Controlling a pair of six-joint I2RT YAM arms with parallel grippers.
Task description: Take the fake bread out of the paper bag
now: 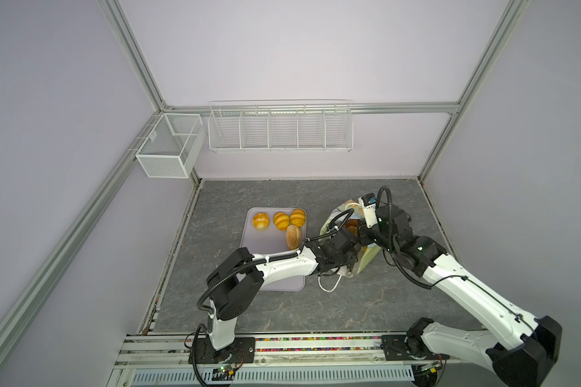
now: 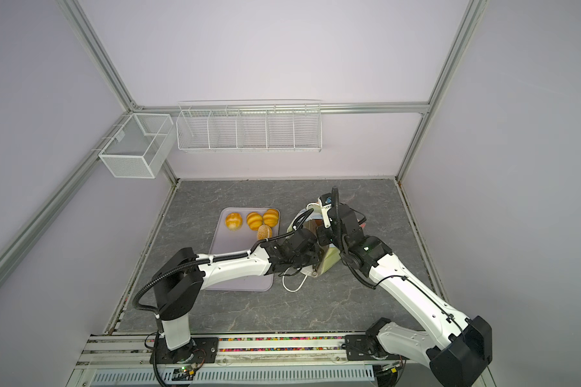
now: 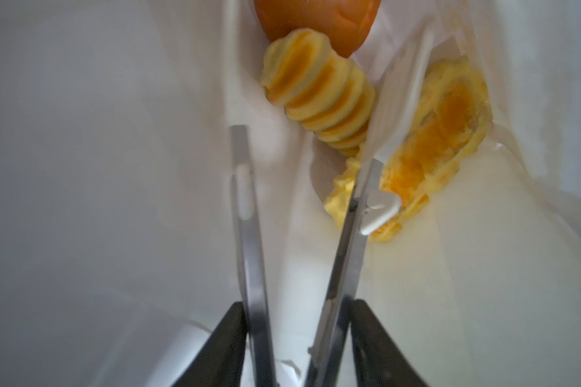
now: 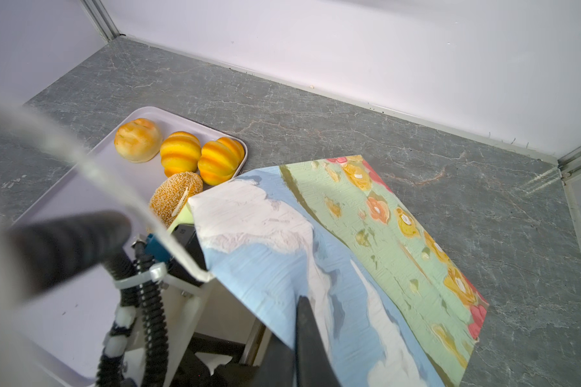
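Paper bag [image 4: 265,234] mouth under arms [image 1: 282,264]; right gripper [image 4: 301,301] pinches wall; left gripper [image 3: 319,110] parted inside, bread [image 3: 443,134] blurred.

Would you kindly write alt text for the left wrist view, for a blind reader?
Inside the white paper bag, the left gripper reaches, jaws apart, toward a ridged yellow-orange loaf; a second loaf and a brown bun lie nearby.

Brown bun [image 3: 316,26] cut off at the edge; long loaf [image 3: 450,134] partly behind a blurred finger [image 3: 351,254]
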